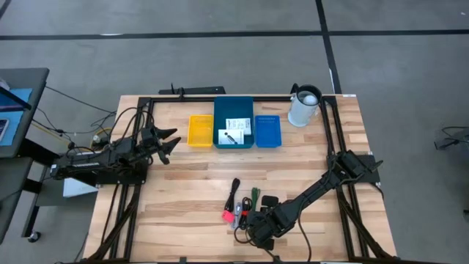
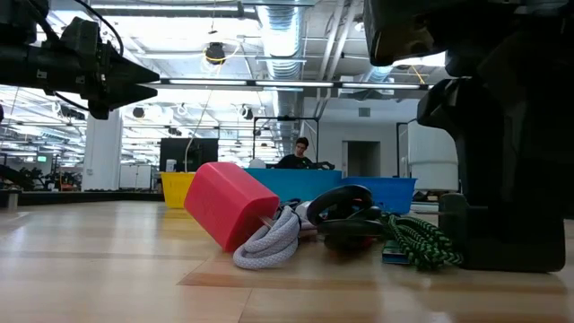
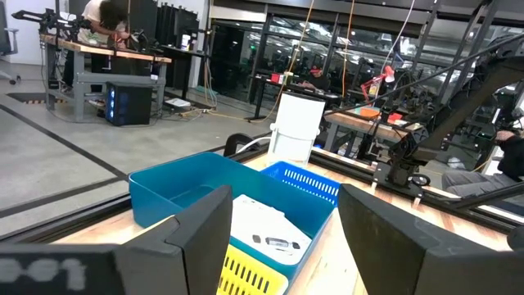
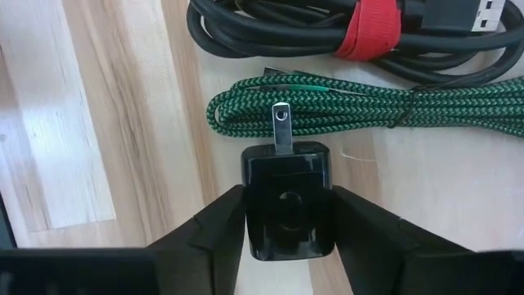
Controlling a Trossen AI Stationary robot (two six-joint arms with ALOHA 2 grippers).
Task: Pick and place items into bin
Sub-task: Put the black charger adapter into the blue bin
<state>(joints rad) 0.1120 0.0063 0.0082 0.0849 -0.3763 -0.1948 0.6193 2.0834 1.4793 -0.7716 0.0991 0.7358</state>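
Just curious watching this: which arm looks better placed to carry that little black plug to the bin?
The right. Its gripper already has its fingers around the black charger plug; the left gripper hangs open beside the yellow bin, far from the pile.

Black plug adapter (image 4: 286, 197): flat on the bench, metal prong out, clamped between the right end effector (image 4: 282, 225) fingers. Green braided cable (image 4: 360, 111): coiled, just beside the prong. Black cable (image 4: 311, 33): bundled with a red strap. Pink-red block (image 2: 229, 204): tilted, resting on a grey cord. Two white cards (image 1: 233, 130): inside the teal bin (image 1: 220, 110).
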